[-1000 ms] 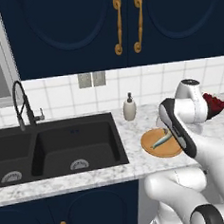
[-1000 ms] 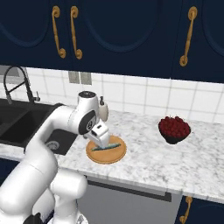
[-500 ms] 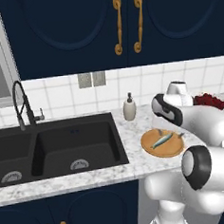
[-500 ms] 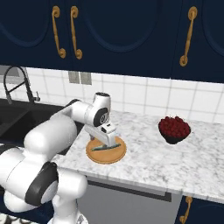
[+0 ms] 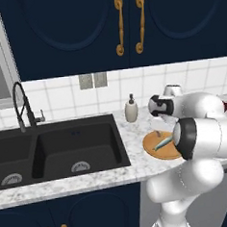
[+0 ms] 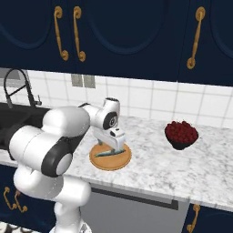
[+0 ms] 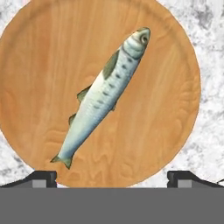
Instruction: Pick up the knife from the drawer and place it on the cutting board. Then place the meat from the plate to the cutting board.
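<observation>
The meat [image 7: 105,94], a pale silvery-green fish, lies slantwise on the round orange-tan plate [image 7: 48,65]. My gripper [image 7: 113,177] hangs open straight above them, with its fingertips [image 7: 41,177] spread wide at the plate's near rim and nothing between them. From the base, the gripper [image 6: 112,148] points down over the plate [image 6: 119,161] and the meat [image 6: 106,154] on the marble counter. From the other side, the gripper [image 5: 159,135] stands just above the plate [image 5: 154,151] and the meat [image 5: 163,143]. The knife, the drawer and the cutting board are out of view.
A black double sink [image 5: 60,148] with a dark faucet [image 5: 21,106] lies left of the plate. A soap dispenser [image 5: 131,109] stands behind it near the tiled wall. A dark bowl of red berries [image 6: 181,134] sits to the right. Navy cabinets hang overhead.
The arm's elbow has swung round to the right of the plate, while the hand has stayed over the plate. The gripper has stayed open and the meat has not moved.
</observation>
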Motion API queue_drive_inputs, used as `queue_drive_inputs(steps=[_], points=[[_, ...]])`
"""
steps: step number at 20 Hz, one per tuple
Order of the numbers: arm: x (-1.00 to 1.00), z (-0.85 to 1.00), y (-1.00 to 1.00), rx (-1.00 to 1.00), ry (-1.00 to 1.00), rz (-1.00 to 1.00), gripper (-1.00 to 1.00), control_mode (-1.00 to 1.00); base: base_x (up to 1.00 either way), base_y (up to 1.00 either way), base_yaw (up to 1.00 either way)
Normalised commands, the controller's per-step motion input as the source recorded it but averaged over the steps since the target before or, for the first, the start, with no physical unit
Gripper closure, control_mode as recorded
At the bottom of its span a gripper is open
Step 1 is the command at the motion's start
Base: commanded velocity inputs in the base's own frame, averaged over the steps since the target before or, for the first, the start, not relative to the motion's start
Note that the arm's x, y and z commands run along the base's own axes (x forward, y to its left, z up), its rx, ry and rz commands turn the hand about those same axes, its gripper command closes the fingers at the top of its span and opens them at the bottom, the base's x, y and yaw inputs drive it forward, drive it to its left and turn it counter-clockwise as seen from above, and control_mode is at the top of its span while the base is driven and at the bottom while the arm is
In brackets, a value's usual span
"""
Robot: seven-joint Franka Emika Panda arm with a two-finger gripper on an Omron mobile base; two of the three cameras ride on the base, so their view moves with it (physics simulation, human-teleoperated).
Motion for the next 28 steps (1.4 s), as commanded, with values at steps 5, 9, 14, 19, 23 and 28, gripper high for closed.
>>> queue_drive_inputs(steps=[5, 9, 14, 19, 23, 28], points=[[0.38, -0.36, -0.03, 0.00, 0.00, 0.00, -1.00, -1.00, 0.00, 0.00, 0.00], [0.32, -0.32, -0.05, 0.00, 0.00, 0.00, -1.00, -1.00, 0.00, 0.00, 0.00], [0.16, -0.31, -0.15, 0.00, 0.00, 0.00, -1.00, -1.00, 0.00, 0.00, 0.00], [0.17, -0.30, -0.03, 0.00, 0.00, 0.00, -1.00, -1.00, 0.00, 0.00, 0.00], [0.00, -0.43, 0.00, 0.00, 0.00, 0.00, 1.00, -1.00, 0.00, 0.00, 0.00], [0.00, -0.41, 0.00, 0.00, 0.00, 0.00, 1.00, -1.00, 0.00, 0.00, 0.00]])
